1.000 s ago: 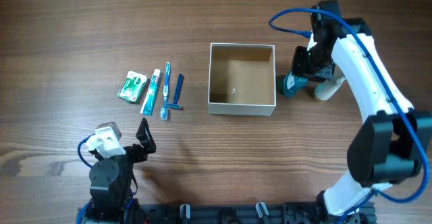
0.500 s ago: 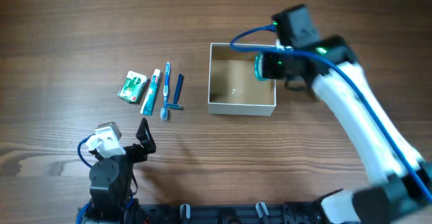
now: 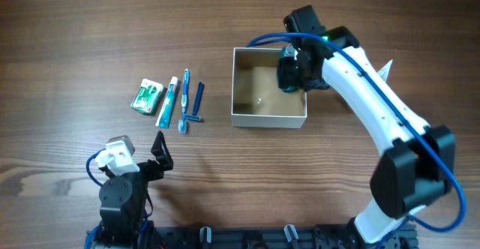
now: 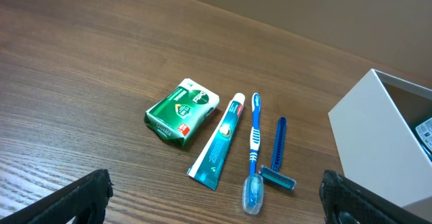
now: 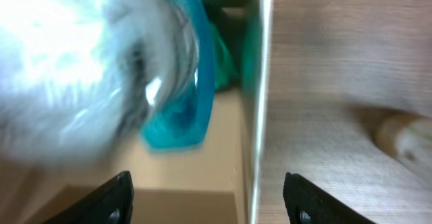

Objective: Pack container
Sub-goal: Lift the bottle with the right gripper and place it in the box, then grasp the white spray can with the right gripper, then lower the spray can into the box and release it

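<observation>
The container (image 3: 268, 118), a shallow square box with white walls and a tan inside, stands mid-table. My right gripper (image 3: 294, 67) hangs over its right wall. In the right wrist view its jaws (image 5: 206, 198) are spread wide and hold nothing. A blurred clear-and-teal bottle (image 5: 172, 82) lies beyond them inside the container, against its white wall (image 5: 260, 82); it shows in the overhead view as teal (image 3: 289, 76). My left gripper (image 3: 159, 151) is open and empty near the front edge, its jaws (image 4: 216, 204) short of the toiletries.
Left of the container lie a green soap box (image 3: 147, 96), a toothpaste tube (image 3: 167, 101), a blue toothbrush (image 3: 184, 100) and a blue razor (image 3: 197, 103). A white item (image 3: 386, 69) shows behind the right arm. The container's corner (image 4: 378, 143) shows in the left wrist view.
My right arm swung left from the table beside the container to over its right wall, carrying the teal bottle, and its jaws now stand open. The left arm has not moved.
</observation>
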### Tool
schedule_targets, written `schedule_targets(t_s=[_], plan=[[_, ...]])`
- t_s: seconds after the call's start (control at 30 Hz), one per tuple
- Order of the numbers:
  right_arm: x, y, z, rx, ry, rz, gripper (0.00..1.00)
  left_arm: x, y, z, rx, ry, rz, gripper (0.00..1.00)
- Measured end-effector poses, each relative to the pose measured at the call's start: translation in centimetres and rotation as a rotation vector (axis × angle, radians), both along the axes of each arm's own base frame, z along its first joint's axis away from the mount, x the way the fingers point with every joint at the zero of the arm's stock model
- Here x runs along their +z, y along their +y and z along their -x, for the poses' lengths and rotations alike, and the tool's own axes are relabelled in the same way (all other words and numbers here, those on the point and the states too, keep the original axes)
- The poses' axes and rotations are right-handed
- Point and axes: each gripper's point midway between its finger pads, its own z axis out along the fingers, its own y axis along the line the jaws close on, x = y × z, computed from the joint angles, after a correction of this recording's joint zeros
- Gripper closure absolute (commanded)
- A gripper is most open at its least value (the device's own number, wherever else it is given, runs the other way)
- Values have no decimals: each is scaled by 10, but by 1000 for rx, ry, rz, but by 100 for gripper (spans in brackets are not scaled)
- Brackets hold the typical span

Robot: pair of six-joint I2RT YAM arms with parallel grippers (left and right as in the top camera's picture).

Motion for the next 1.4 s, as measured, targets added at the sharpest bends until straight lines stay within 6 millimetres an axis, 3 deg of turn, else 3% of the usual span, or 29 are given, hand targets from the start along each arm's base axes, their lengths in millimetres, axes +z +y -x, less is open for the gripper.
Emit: schedule_targets(t_s=[0.03, 0.07, 0.1, 0.13, 0.2, 0.23, 0.27, 0.33, 0.37, 0.43, 0.53, 0.57, 0.6, 0.63, 0.7, 0.73, 0.93, 1.03, 1.1, 1.17, 1.2, 1.27, 1.3, 1.4], plan=[[12, -2, 5, 3, -7, -2, 13, 0, 0, 0, 0, 0, 0, 0], [39, -5, 12, 6, -51, -18, 4, 0, 0, 0, 0, 0, 0, 0], [62, -7, 16, 8, -106, -37, 0, 0, 0, 0, 0, 0, 0, 0], [99, -14, 21, -6, -203, -68, 1, 0, 0, 0, 0, 0, 0, 0], [164, -45, 37, -91, -377, -121, 3, 0, 0, 0, 0, 0, 0, 0], [189, -72, 45, -167, -451, -126, 4, 0, 0, 0, 0, 0, 0, 0], [196, -91, 50, -227, -467, -118, 5, 0, 0, 0, 0, 0, 0, 0], [190, -126, 55, -348, -438, -86, 11, 0, 0, 0, 0, 0, 0, 0], [177, -145, 52, -413, -389, -64, 12, 0, 0, 0, 0, 0, 0, 0], [144, -157, 44, -459, -273, -35, 13, 0, 0, 0, 0, 0, 0, 0], [89, -161, 36, -505, -79, 19, 27, 0, 0, 0, -1, 0, 0, 0], [74, -162, 32, -516, -34, 33, 37, 0, 0, 0, 0, 0, 0, 0], [61, -163, 29, -524, 5, 44, 59, 0, 0, 0, 0, 0, 0, 0], [40, -164, 26, -530, 68, 64, 65, 0, 0, 0, -1, 0, 0, 0], [32, -165, 25, -540, 90, 75, 82, 0, 0, 0, 0, 0, 0, 0], [31, -166, 24, -545, 87, 76, 96, 0, 0, 0, 0, 0, 0, 0], [39, -167, 29, -543, 70, 78, 96, 0, 0, 0, 0, 0, 0, 0], [87, -155, 44, -487, -72, 47, 96, 0, 0, 0, 0, 0, 0, 0], [138, -131, 64, -390, -230, -1, 96, 0, 0, 0, 0, 0, 0, 0], [193, -93, 96, -218, -410, -112, 96, 0, 0, 0, 0, 0, 0, 0], [199, -83, 102, -173, -430, -141, 96, 0, 0, 0, 0, 0, 0, 0], [204, -53, 114, -47, -425, -205, 96, 0, 0, 0, -1, 0, 0, 0], [195, -38, 111, -3, -380, -221, 96, 0, 0, 0, 0, 0, 0, 0], [169, -23, 96, 21, -278, -210, 96, 0, 0, 0, -1, 0, 0, 0]])
